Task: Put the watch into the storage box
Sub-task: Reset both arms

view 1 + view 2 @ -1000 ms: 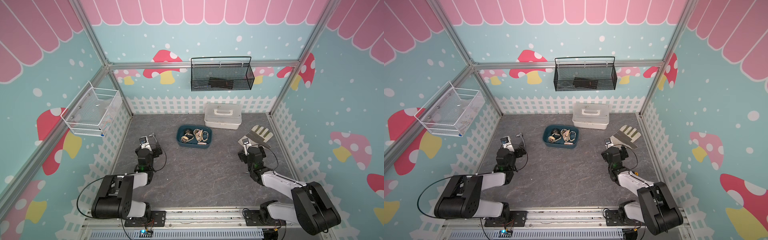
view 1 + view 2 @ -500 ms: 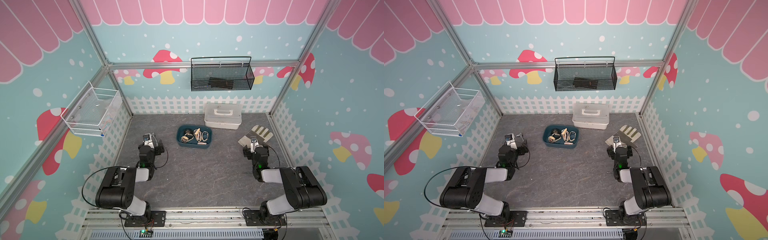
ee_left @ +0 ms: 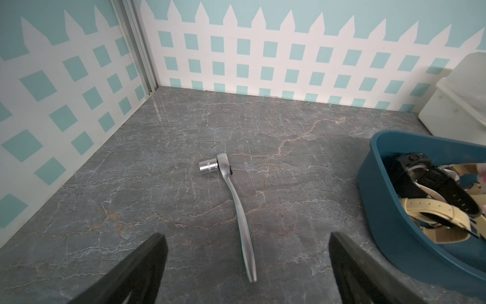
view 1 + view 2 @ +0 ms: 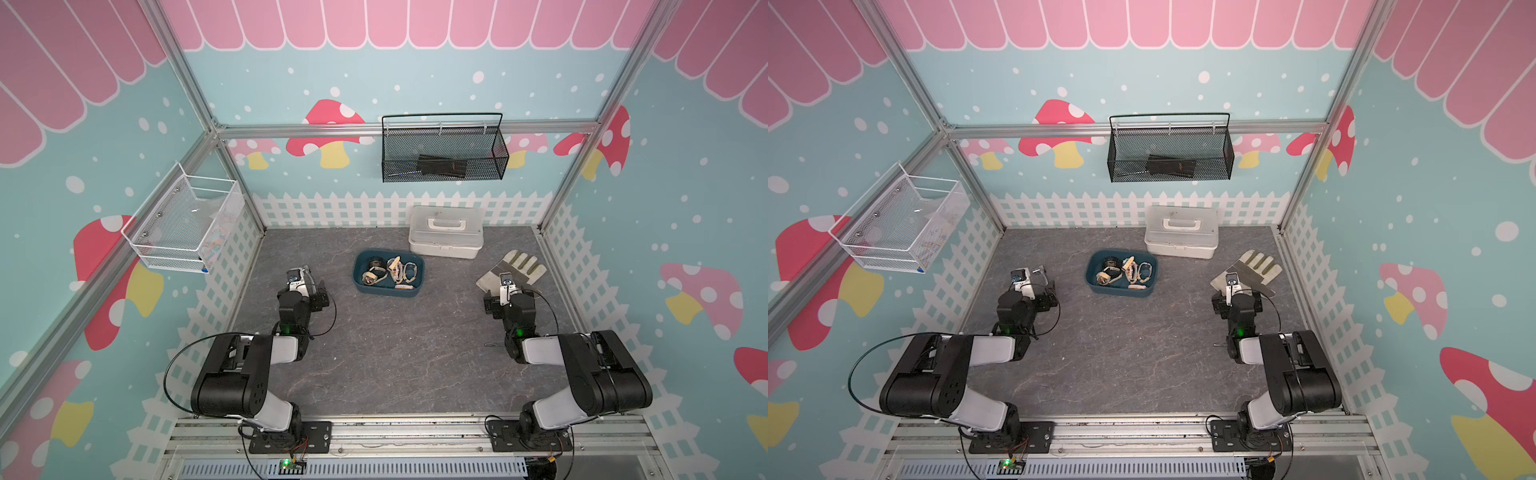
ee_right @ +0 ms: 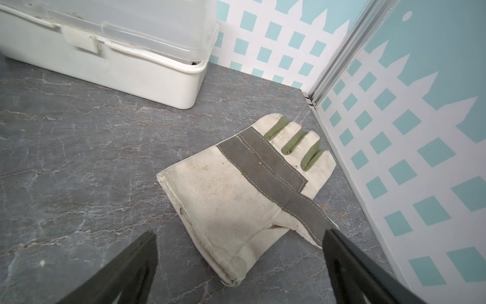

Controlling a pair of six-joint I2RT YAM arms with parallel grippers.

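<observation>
In both top views the storage box sits mid-frame, with watches inside. Only the left wrist view clearly shows a ratchet wrench at lower centre, by the wide-spread, empty left gripper. The right wrist view shows a work glove before the right gripper, equally wide and empty.

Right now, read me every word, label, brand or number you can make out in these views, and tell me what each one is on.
No text here is legible.
Socket on the ratchet wrench: engraved marking, too blurred to read.
Watches in the storage box: dials too small to read.
White case and glove: no lettering visible.
</observation>
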